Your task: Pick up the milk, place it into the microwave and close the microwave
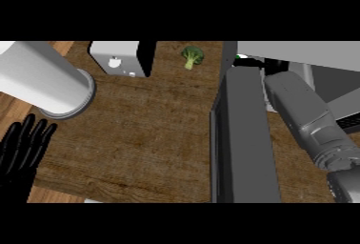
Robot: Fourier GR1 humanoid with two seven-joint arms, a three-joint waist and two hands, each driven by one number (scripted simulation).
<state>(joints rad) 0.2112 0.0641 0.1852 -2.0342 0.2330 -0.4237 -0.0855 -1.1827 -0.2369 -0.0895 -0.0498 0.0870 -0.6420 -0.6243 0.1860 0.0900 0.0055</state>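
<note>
The microwave stands at the right with its dark door swung open toward me. My right forearm reaches along the right side of the door into the microwave's opening. Only a black sliver of my right hand shows past the door's top edge, and its grip is hidden. A small white and green bit peeks out beside that hand; I cannot tell whether it is the milk. My left hand rests open at the lower left edge, fingers up, holding nothing.
A large white cylinder stands on the counter's left edge. A white box with a dark side sits at the back. A broccoli floret lies near the back, left of the microwave. The wooden counter spreads between them.
</note>
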